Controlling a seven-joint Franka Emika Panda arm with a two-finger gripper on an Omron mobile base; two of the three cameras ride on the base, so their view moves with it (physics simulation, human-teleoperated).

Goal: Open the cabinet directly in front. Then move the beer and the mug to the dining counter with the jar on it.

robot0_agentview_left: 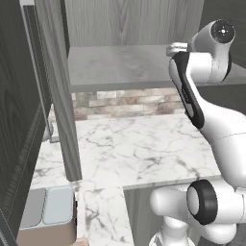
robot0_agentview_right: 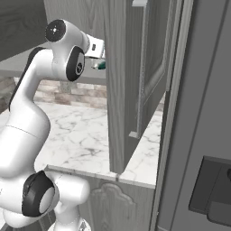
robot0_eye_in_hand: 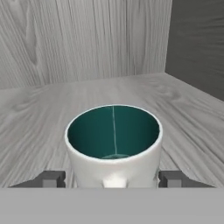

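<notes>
Reaching: the arm stretches up into the opened cabinet [robot0_agentview_right: 131, 67], whose 2 doors stand swung out on either side of the base views.
Step in hand: by my reading, the grasp of the mug [robot0_eye_in_hand: 114, 146], the pick-up part of carrying it to the dining counter.
Left finger tip: a small dark block [robot0_eye_in_hand: 50, 179] low in the hand view, just beside the mug's left wall; a thin gap seems to remain, though I cannot tell for sure.
Mug: upright on the grey wood-grain shelf [robot0_eye_in_hand: 39, 113] inside the cabinet, its teal inside facing the camera, its pale wall centred between the 2 tips.
Right finger tip: a matching dark block [robot0_eye_in_hand: 173, 179], just beside the mug's right wall.
Gripper: the gripper [robot0_eye_in_hand: 113, 180] straddles the mug low on its body, jaws wide, about the mug's own width; whether they already press on it I cannot tell.
Seen from the right base view: a speck of teal [robot0_agentview_right: 101, 65] shows just past the hand, next to the open right door.
Next move calls for: squeezing evenly on both walls until the mug is firm, then a small lift clear of the shelf and a straight pull back out between the doors.
Risk: an off-centre squeeze could tip or spin the round mug.
Worktop: marble worktop [robot0_agentview_left: 144, 149] lies below the cabinet.
</notes>
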